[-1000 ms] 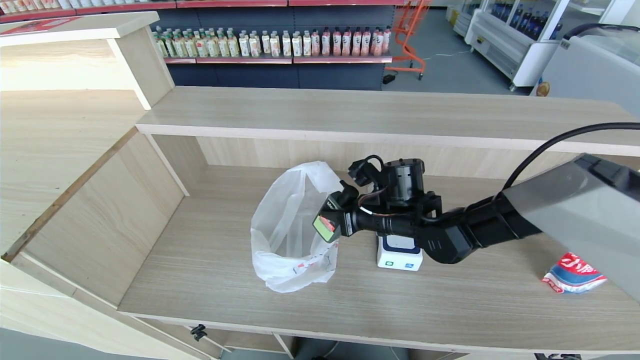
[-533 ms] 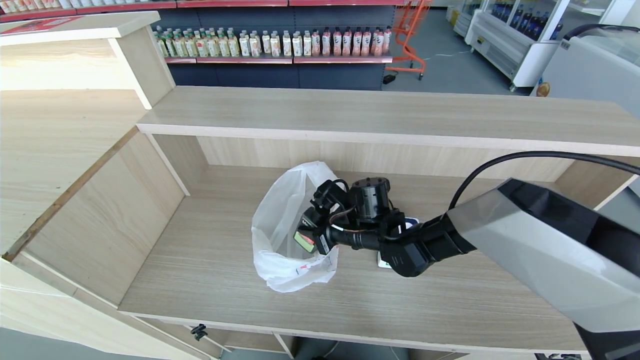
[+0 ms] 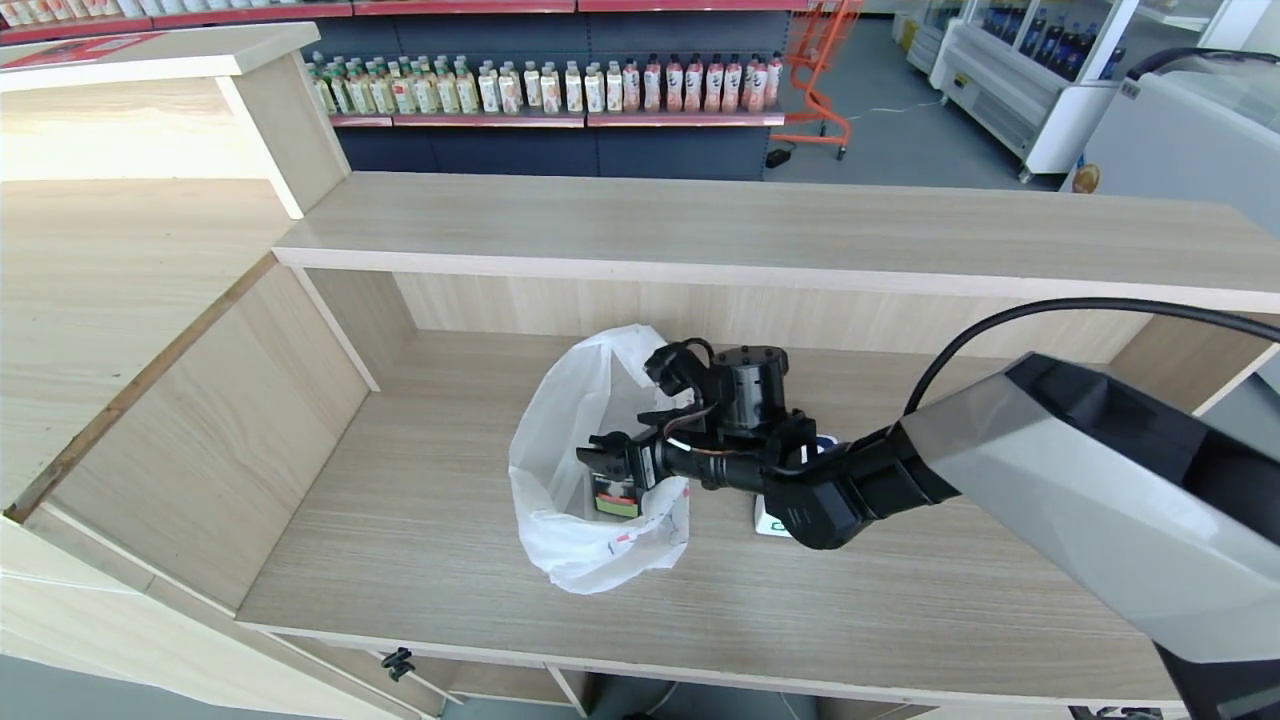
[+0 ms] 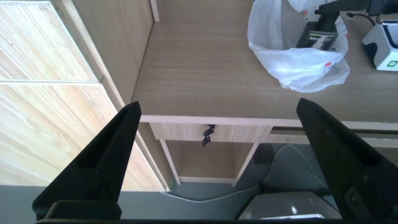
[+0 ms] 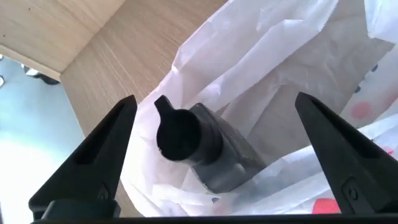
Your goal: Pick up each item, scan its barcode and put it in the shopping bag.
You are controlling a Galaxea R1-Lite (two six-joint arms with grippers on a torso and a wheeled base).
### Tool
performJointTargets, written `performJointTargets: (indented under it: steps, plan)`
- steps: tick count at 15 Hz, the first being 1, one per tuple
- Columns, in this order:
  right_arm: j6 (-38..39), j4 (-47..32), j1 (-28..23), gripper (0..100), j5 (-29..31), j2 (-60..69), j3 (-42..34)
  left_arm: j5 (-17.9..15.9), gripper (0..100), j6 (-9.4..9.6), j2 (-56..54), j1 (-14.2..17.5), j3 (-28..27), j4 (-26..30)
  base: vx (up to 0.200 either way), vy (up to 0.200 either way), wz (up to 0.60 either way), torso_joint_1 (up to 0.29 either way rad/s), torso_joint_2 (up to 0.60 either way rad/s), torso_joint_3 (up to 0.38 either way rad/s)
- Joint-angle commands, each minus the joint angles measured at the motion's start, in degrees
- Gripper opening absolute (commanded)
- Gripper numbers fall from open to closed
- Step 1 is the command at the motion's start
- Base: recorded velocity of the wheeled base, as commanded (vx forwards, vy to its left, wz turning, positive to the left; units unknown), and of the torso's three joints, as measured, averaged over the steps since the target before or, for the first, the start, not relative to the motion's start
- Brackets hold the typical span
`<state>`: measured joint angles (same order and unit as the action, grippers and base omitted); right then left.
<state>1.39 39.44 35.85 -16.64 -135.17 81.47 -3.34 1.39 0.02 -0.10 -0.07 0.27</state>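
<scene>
The white plastic shopping bag (image 3: 565,470) stands open on the lower counter. A dark bottle (image 3: 615,497) with a black cap and a red and green label stands inside it. My right gripper (image 3: 607,462) hangs over the bag's mouth, open. In the right wrist view the bottle (image 5: 205,146) lies between the spread fingers of the right gripper (image 5: 216,102), touching neither, with the bag (image 5: 298,68) around it. My left gripper (image 4: 219,109) is open and empty, raised in front of the counter's front edge; that view takes in the bag (image 4: 292,53) and bottle (image 4: 320,36).
The white scanner box (image 3: 765,520) sits just right of the bag, mostly hidden by my right arm, and the scanner (image 4: 385,50) is also in the left wrist view. A raised wooden ledge (image 3: 760,225) runs behind, and a side wall (image 3: 220,430) closes the left.
My right arm lowered the bottle from the bag's right edge into the bag, then opened; the bottle now stands in the bag. The arm now hides the snack packet at the right.
</scene>
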Motion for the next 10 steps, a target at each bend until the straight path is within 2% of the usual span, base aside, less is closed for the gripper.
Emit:
performJointTargets:
  steps: [1,4,6,9,10]
  plan:
    - [9.68,-0.33,-2.98,100,-0.06,8.52,-5.44,0.0,100,0.02,-0.02,0.01,-0.01,0.0,0.0,0.0,0.0,0.0,0.0,0.0]
    - [18.3,-0.33,-8.08,100,-0.15,21.97,-17.4,0.0,100,0.02,-0.02,0.01,-0.01,0.0,0.0,0.0,0.0,0.0,0.0,0.0]
    - [24.8,-2.96,-11.86,100,-0.06,37.35,-26.8,0.0,100,0.02,-0.02,0.01,-0.01,0.0,0.0,0.0,0.0,0.0,0.0,0.0]
    - [22.87,-15.53,-18.1,100,0.2,49.12,-29.79,0.0,100,0.02,-0.02,0.01,0.07,0.0,0.0,0.0,0.0,0.0,0.0,0.0]
    - [19.0,-18.43,-21.26,100,0.2,50.62,-30.41,0.0,100,0.02,-0.02,0.01,0.07,0.0,0.0,0.0,0.0,0.0,0.0,0.0]
